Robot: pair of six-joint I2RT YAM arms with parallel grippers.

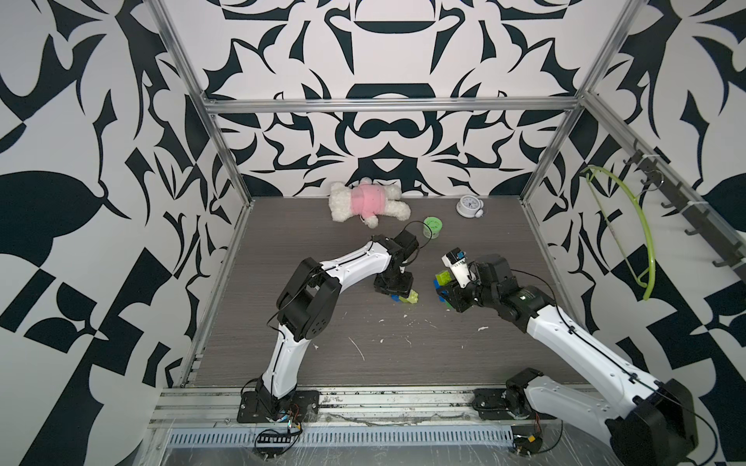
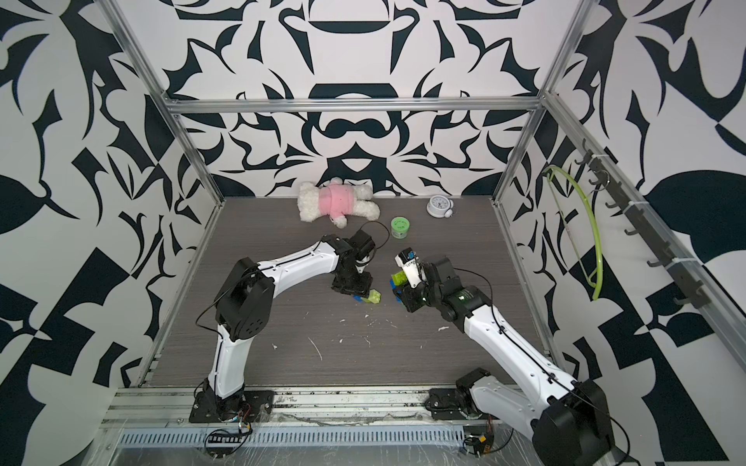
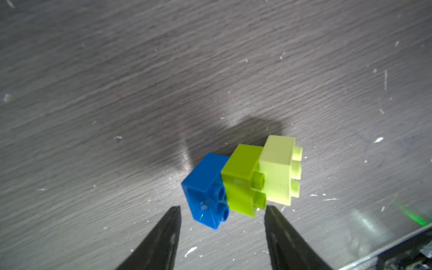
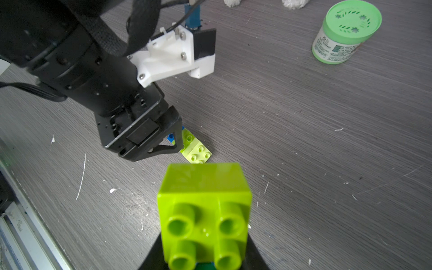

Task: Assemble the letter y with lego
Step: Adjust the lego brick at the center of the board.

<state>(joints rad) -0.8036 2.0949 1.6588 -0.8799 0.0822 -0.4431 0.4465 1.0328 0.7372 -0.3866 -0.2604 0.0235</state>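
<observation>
A lego stack of three joined bricks lies on its side on the table: blue [image 3: 205, 194], lime green [image 3: 240, 182] and pale yellow [image 3: 278, 168]. My left gripper [image 3: 222, 209] hangs just over it, open, its fingers either side of the blue and lime bricks without gripping them. In both top views the stack [image 1: 409, 298] [image 2: 373, 297] peeks out under that gripper [image 1: 397, 292]. My right gripper [image 4: 203, 261] is shut on a second lego stack, held off the table: a lime green brick [image 4: 203, 210] in front, with dark green and blue behind [image 1: 441, 296]. No finished letter y shows.
A green round tub [image 1: 432, 228] stands behind the arms. At the back wall lie a plush toy in pink [image 1: 367, 201] and a small white clock [image 1: 469, 207]. A green hanger [image 1: 642, 242] hangs on the right wall rail. White flecks dot the table.
</observation>
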